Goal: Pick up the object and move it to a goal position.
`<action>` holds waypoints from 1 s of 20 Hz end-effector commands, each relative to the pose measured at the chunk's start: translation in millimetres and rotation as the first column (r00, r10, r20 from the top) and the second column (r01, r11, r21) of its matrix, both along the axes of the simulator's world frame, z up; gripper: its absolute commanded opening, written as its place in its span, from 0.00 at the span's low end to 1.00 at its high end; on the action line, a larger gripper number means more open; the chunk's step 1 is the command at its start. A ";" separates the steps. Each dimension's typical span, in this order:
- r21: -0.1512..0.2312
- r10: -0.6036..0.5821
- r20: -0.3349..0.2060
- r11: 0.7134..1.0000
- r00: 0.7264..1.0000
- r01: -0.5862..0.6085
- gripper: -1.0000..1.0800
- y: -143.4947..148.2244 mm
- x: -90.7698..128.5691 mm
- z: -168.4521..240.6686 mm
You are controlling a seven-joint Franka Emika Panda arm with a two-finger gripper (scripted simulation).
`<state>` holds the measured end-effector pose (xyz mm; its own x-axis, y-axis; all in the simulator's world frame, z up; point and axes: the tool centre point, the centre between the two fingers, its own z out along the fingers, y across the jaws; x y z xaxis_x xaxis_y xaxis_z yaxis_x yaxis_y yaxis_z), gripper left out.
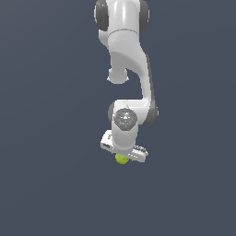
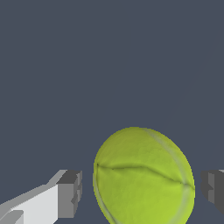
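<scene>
The object, a yellow-green ball (image 2: 143, 177) with faint curved seam lines, fills the space between my two fingers in the wrist view. One dark pad (image 2: 70, 194) stands a small gap away from the ball, and the other pad (image 2: 213, 189) is also apart from it. My gripper (image 2: 142, 192) is open around the ball, touching it on neither side. In the exterior view the white arm hangs straight down, and most of the ball (image 1: 121, 159) peeks out under the gripper (image 1: 122, 156).
A plain dark grey-blue floor (image 1: 46, 184) surrounds the arm on all sides. No other object or marker shows in either view.
</scene>
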<state>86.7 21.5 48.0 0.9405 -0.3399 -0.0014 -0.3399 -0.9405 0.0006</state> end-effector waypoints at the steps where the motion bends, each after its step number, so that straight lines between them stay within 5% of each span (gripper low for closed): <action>1: 0.000 0.000 0.001 1.000 1.000 0.000 0.96 0.3 0.6 -7.0; 5: 0.000 0.000 0.001 1.000 1.000 0.000 0.96 0.3 1.9 -6.9; 6: 0.000 0.000 0.001 1.000 1.000 0.000 0.00 0.3 1.9 -6.9; 20: -0.002 0.001 0.010 1.000 1.000 -0.001 0.00 -3.0 4.0 -0.5</action>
<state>88.6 20.3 42.9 0.9407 -0.3393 0.0015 -0.3393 -0.9407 0.0003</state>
